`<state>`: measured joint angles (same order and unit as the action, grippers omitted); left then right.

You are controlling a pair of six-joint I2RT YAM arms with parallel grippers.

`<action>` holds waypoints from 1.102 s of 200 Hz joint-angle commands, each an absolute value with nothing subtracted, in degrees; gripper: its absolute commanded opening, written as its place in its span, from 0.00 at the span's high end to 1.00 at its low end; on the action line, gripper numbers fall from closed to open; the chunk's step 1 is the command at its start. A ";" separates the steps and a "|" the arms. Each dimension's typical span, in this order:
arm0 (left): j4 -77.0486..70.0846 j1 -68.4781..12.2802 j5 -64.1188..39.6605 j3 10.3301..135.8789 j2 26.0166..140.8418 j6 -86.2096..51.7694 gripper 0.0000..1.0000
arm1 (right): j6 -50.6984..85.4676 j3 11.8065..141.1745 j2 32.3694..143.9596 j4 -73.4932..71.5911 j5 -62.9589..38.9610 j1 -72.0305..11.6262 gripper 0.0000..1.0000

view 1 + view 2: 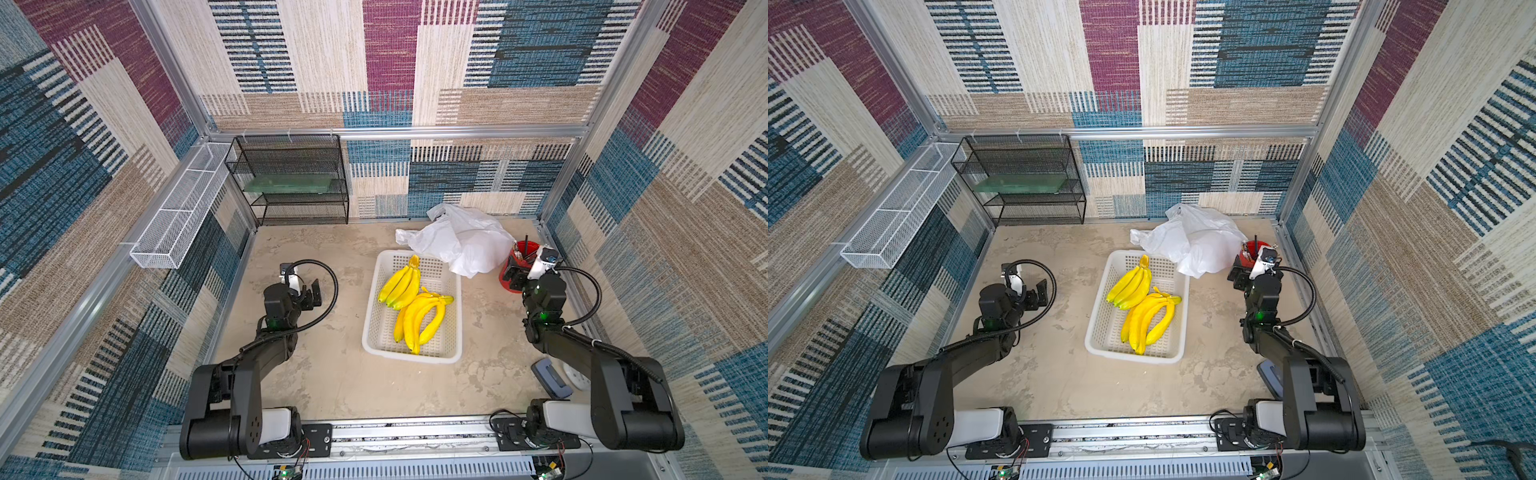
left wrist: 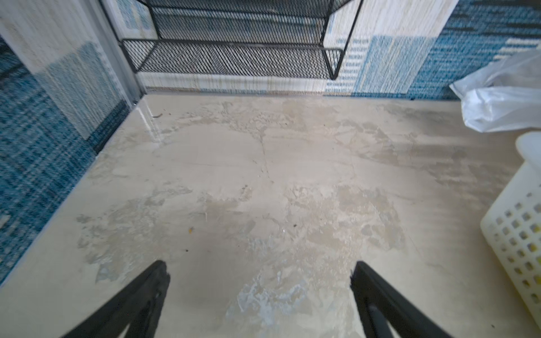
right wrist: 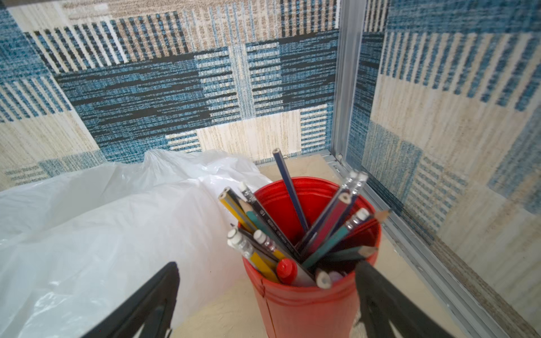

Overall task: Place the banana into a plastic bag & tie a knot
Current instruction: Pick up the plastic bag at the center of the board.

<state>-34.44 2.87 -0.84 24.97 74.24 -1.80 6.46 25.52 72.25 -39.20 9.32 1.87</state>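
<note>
Two arms reach in from the near rail over the mottled beige table. Beside the right arm's base we see a blue-grey object that we cannot identify.

Farther in, the left gripper hangs over bare table on the left side. Its jaws are spread wide with nothing between them.

In the middle sits a white perforated basket, and the yellow bananas lie inside it in two bunches. None of them is in the bag.

The right gripper is over on the right side, likewise spread wide and holding nothing. In its wrist view a red cup full of pencils shows between its fingers.

Just beyond the basket's far right corner we find the plastic bag. It is crumpled in a loose white heap on the table, just beside the red cup, and no gripper touches it. From here we cannot tell where its handles lie.

At the back wall stands a black mesh shelf with a green board on one tier. A white mesh tray is fixed along the left wall.
</note>
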 commanded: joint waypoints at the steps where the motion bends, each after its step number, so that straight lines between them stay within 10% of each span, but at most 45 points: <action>1: -29.55 2.90 3.70 24.00 70.25 -4.19 0.00 | 10.69 24.39 67.78 -32.84 14.10 2.03 0.05; 96: -14.31 2.74 10.76 31.18 52.81 -15.03 0.00 | 23.84 40.09 44.37 -6.82 20.04 2.20 0.05; 112: 11.54 3.24 17.74 43.19 53.64 -38.63 0.00 | 42.47 51.52 46.05 15.67 22.43 3.46 0.05; 128: 28.92 3.82 14.17 53.07 56.16 -47.30 0.00 | 34.01 49.46 45.72 5.91 10.76 4.31 0.05; 220: 35.92 -4.57 -11.93 59.31 69.67 -45.57 0.17 | 10.28 85.74 87.06 28.18 22.81 -28.28 0.05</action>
<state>30.63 -1.72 -5.82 60.38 68.73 -46.48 15.22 82.11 81.01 23.83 20.78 -26.65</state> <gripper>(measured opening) 0.851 0.952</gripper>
